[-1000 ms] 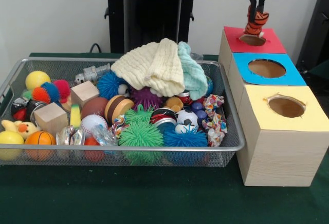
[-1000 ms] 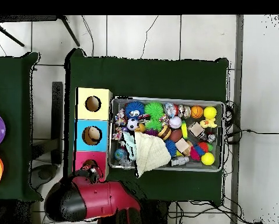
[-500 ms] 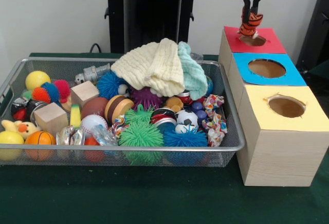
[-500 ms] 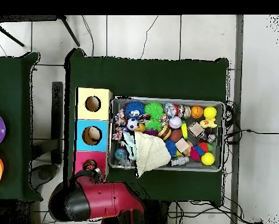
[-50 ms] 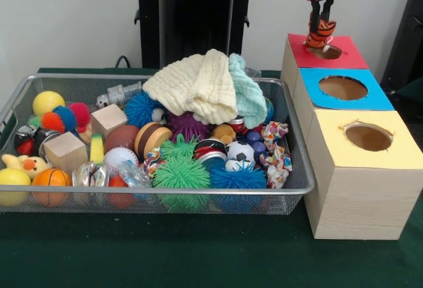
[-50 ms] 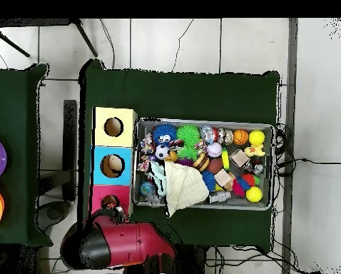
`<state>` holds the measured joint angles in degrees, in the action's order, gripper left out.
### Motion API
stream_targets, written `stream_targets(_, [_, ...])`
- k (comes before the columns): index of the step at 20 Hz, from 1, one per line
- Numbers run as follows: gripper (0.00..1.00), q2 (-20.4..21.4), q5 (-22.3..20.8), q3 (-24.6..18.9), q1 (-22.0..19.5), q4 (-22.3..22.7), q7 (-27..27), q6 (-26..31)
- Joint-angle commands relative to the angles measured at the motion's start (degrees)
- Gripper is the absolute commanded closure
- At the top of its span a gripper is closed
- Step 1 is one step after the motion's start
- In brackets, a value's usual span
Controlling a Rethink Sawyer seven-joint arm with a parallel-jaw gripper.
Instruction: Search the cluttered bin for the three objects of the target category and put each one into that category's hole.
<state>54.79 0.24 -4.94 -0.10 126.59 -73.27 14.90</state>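
Hand: the hand [image 5: 320, 29] hangs above the red box at the far end of the row, its two dark fingers [image 5: 314, 18] pinched on an orange-and-black striped toy [image 5: 320, 32].
Striped toy: it dangles from the fingers just over the round hole [image 5: 326, 51] of the red-topped box [image 5: 344, 55]; whether its lower end touches the rim I cannot tell.
Arm: the red and black arm [image 6: 109, 245] fills the lower left of the overhead view, beside the red box, and hides the hand there.
Boxes: three wooden boxes stand in a row touching each other, with red, blue [image 5: 370, 94] and yellow [image 5: 347, 152] tops, each with one round hole. In the overhead view something tan shows inside the blue box's hole [image 6: 113, 165].
Bin: a wire mesh bin [image 5: 165, 197] sits just beside the boxes on the green surface [image 5: 198, 255].
Bin contents: a cream cloth [image 5: 198, 85] and a mint cloth [image 5: 250, 96] heap at the back; spiky green [image 5: 181, 172] and blue [image 5: 238, 178] balls at the front; two wooden cubes [image 5: 65, 150], a small basketball [image 5: 51, 178], a yellow ball [image 5: 47, 102] and a yellow duck toy [image 5: 23, 164] on the left side of the front view.
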Motion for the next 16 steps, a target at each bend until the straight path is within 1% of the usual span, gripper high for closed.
stream_targets(1, [1.0,-1.9,3.4,-0.6,0.1,1.1,-15.9,-3.8])
stream_targets(9, [1.0,-1.8,3.6,-1.0,-0.1,1.5,-16.0,-4.7])
stream_targets(10, [0.0,-1.8,3.7,-1.0,-0.1,1.5,-16.0,-4.8])
stream_targets(16, [0.0,-1.6,3.6,-1.3,-0.4,1.7,-15.7,-5.2])
